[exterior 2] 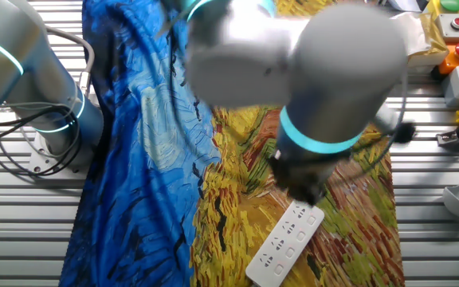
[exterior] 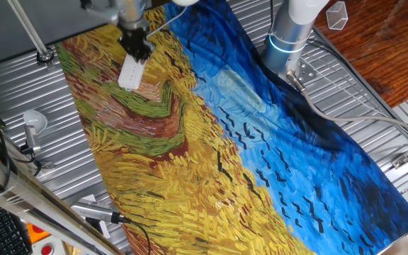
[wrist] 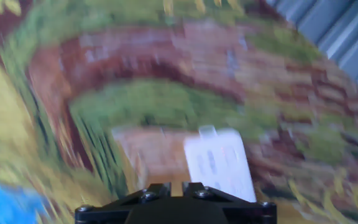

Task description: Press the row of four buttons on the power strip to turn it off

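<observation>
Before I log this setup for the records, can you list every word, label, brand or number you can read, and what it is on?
None can be read.
Power strip: only socket holes and pale marks show on its top face; any print is too small, and it is blurred in the hand view.
Painted cloth: brushstrokes only, no lettering.
Button box at the table edge: any labels are too small to read.

The slim white plastic power strip (exterior 2: 285,241) lies flat on the blue-and-yellow painted cloth (exterior: 261,134) that covers the ribbed metal desk (exterior: 27,92). The gripper (exterior: 137,51) hangs directly over one end of the strip, and the rest of the strip extends out from beneath it. The grey-white ladle lies off the cloth on the desk, well apart from the gripper. The arm's round base (exterior: 289,35) stands on the cloth's opposite side.
</observation>
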Robot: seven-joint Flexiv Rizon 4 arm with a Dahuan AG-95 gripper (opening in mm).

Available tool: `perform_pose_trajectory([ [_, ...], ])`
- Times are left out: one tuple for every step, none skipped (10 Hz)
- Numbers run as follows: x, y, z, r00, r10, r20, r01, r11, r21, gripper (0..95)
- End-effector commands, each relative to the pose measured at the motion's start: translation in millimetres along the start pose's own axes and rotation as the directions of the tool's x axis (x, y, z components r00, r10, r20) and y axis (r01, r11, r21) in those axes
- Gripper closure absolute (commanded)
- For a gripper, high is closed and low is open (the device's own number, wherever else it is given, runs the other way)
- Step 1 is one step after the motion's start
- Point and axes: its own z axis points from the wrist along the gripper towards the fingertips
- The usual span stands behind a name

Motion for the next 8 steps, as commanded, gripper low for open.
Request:
perform_pose_trajectory([
  [37.6,-21.1,12.2,0.988,-0.149,0.03,0.15,0.989,-0.006,57.0],
  [39.8,-21.9,12.5,0.989,-0.148,0.022,0.149,0.989,-0.004,57.0],
  [39.8,-21.9,12.5,0.989,-0.148,0.017,0.148,0.989,-0.005,57.0],
  [39.8,-21.9,12.5,0.99,-0.143,0.018,0.143,0.99,-0.007,38.0],
  [39.8,-21.9,12.5,0.992,-0.127,0.019,0.127,0.992,-0.007,38.0],
  [39.8,-21.9,12.5,0.994,-0.107,0.02,0.108,0.994,-0.008,38.0],
  [39.8,-21.9,12.5,0.996,-0.085,0.022,0.085,0.996,-0.008,38.0],
  [38.5,-20.5,12.5,0.997,-0.074,0.025,0.074,0.997,-0.01,19.0],
])
